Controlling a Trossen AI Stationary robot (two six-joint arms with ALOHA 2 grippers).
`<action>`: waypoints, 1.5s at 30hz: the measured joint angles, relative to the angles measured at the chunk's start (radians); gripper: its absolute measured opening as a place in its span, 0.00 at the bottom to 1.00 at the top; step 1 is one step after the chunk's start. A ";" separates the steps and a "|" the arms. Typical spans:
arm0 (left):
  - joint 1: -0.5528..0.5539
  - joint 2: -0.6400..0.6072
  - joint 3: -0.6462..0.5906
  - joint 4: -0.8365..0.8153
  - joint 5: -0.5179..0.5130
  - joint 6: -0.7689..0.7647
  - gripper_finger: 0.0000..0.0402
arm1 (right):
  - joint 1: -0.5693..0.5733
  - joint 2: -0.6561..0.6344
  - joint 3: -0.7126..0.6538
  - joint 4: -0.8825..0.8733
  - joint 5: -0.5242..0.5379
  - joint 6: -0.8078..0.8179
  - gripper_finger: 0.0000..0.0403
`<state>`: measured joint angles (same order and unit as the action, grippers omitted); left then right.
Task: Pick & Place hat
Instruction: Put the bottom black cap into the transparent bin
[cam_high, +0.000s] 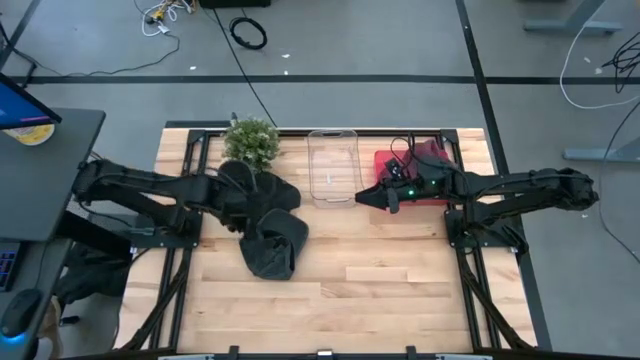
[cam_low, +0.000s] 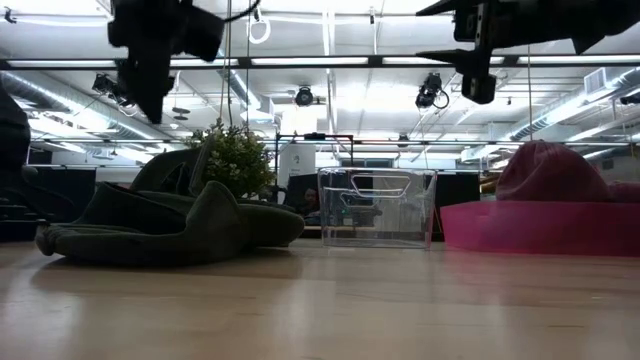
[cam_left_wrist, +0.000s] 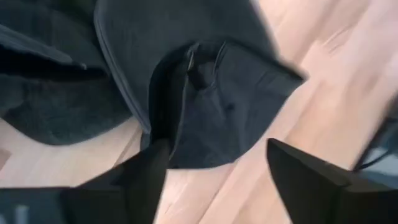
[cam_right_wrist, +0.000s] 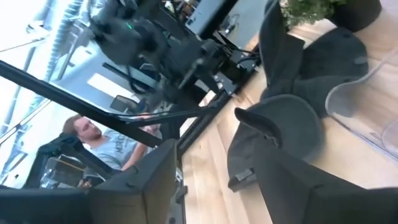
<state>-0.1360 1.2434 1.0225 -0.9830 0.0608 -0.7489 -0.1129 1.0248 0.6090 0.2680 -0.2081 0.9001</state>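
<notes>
Dark charcoal fabric hat (cam_high: 270, 247) w/ no pattern lay by a second dark grey-black cap (cam_high: 262, 188). Small potted plant (cam_high: 251, 140) was leafy green. Clear see-through plastic bin (cam_high: 333, 165) had no tint. Magenta-pink plastic tray (cam_low: 540, 226) held a darker red-maroon cloth lump (cam_low: 548, 172). Light wood-plank tabletop (cam_high: 370, 275) showed pale tan grain; frame black. Both arms were matte black, small green lights on the right one. Floor was grey.
</notes>
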 joint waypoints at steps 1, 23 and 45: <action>-0.008 0.027 0.000 -0.004 -0.002 0.009 0.73 | 0.002 0.000 0.000 0.005 0.006 -0.003 0.53; -0.080 0.378 0.000 -0.065 -0.114 0.046 0.98 | 0.030 0.000 0.000 0.047 0.018 -0.022 0.53; -0.086 0.380 0.000 -0.018 -0.145 0.056 0.04 | 0.030 0.000 0.000 0.047 0.018 -0.015 0.53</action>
<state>-0.2222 1.6238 1.0229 -1.0014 -0.0843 -0.6926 -0.0830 1.0248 0.6086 0.3149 -0.1902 0.8852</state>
